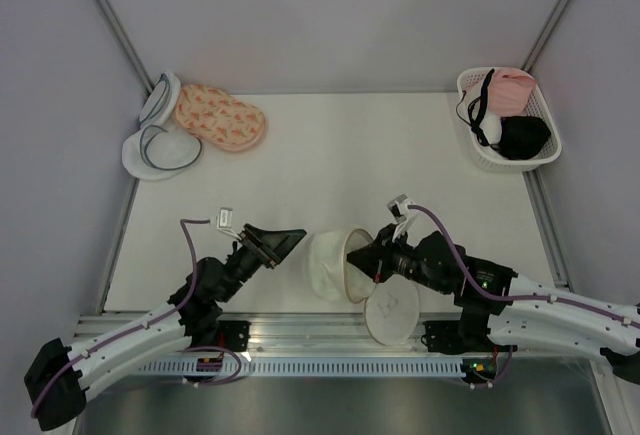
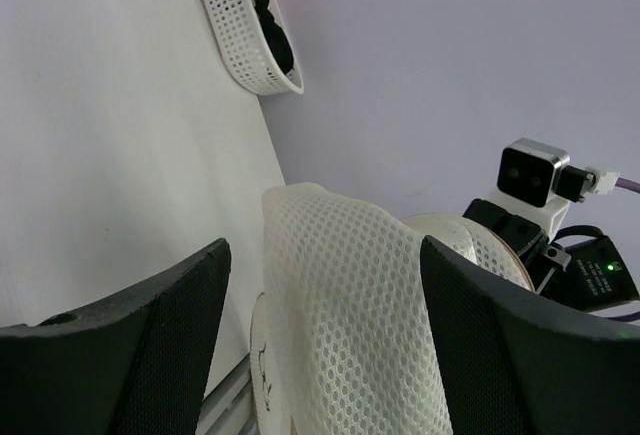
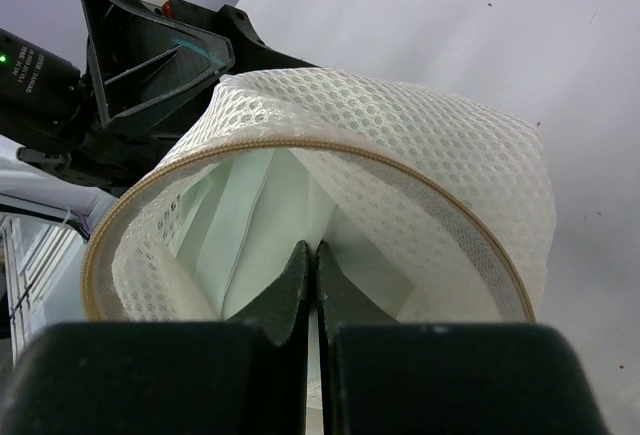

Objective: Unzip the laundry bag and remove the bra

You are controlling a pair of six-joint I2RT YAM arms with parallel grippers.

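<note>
Item: round, dome-shaped white mesh laundry bag [image 1: 328, 267] with a tan rim, unzipped, held up on its side above the front part of the white table [image 1: 330, 165], mouth facing right.
Flat half: round white flap [image 1: 392, 307] hanging from the rim just in front of the mouth; its dark marks are too small to read.
Contents: pale mint-white bra [image 3: 250, 225], folded inside the mouth.
Right gripper [image 3: 315, 250]: fingers pressed together, tips inside the rim against the mint fabric; whether they pinch it cannot be told.
Right arm: low along the front edge from the right, wrist pointing left into the mouth.
Left gripper [image 1: 285, 247]: jaws spread wide, tips just beside the closed dome side.
Left arm: elbow bent, forearm angled up and right towards the bag.
Far left: pink flower-patterned oval pouch [image 1: 220, 118]; two white pouches with dark grey rims [image 1: 160, 150].
Far right: white perforated plastic basket [image 1: 540, 155] holding a black garment [image 1: 522, 137] and a pink garment [image 1: 515, 90].
</note>
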